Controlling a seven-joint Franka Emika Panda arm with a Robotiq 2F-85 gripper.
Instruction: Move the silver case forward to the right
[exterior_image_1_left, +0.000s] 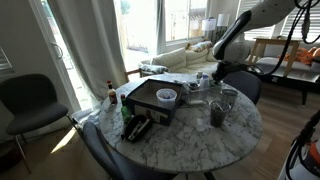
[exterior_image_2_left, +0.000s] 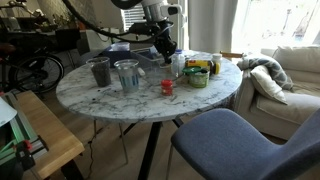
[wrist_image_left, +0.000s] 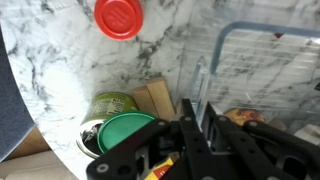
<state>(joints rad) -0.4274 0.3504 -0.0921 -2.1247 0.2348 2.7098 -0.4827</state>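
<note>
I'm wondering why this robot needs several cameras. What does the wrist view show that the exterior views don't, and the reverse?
Only the wrist view: a close look down past the gripper onto the lid of the green tub, with a tin tucked beside it.
Only the exterior views: the robot arm, the silver case with a white bowl on it, the glass pitchers, the blue chair and the sofa.
Shared: the marble table, the small red container and the green tub.
</note>
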